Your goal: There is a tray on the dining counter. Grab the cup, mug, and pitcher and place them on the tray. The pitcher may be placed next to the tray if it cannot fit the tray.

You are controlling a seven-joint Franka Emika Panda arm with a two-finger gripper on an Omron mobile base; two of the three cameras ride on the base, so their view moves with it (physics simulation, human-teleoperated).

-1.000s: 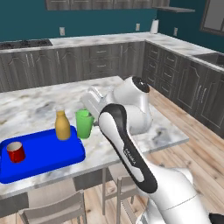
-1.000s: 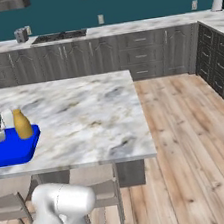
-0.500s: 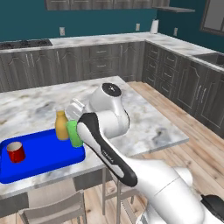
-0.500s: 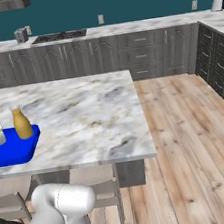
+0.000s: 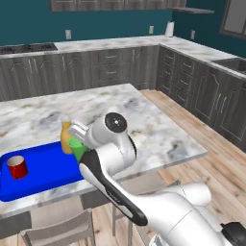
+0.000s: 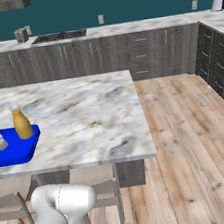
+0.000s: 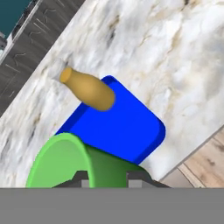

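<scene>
My gripper (image 7: 108, 178) is shut on the green cup (image 7: 65, 162), one fingertip inside the rim and one outside. The cup (image 5: 77, 148) hangs over the right end of the blue tray (image 5: 43, 178), with the gripper (image 5: 80, 143) on it. The yellow-orange pitcher (image 5: 66, 137) stands upright at the tray's far right corner, just behind the cup. It also shows as the pitcher (image 7: 89, 91) and the pitcher (image 6: 22, 124). The red mug (image 5: 18, 167) stands upright on the left part of the tray. The tray (image 6: 11, 154) lies near the front edge of the dining counter (image 5: 144, 120).
The marble counter (image 6: 84, 113) stretches bare to the right of the tray. Chair backs (image 5: 57, 233) stand below its front edge. Dark grey cabinets (image 6: 106, 54) line the far wall, with wooden floor (image 6: 198, 137) to the right.
The arm has swung left and carried the green cup from beside the tray's right end to over the tray, in front of the pitcher. Mug, pitcher and tray have stayed put.
</scene>
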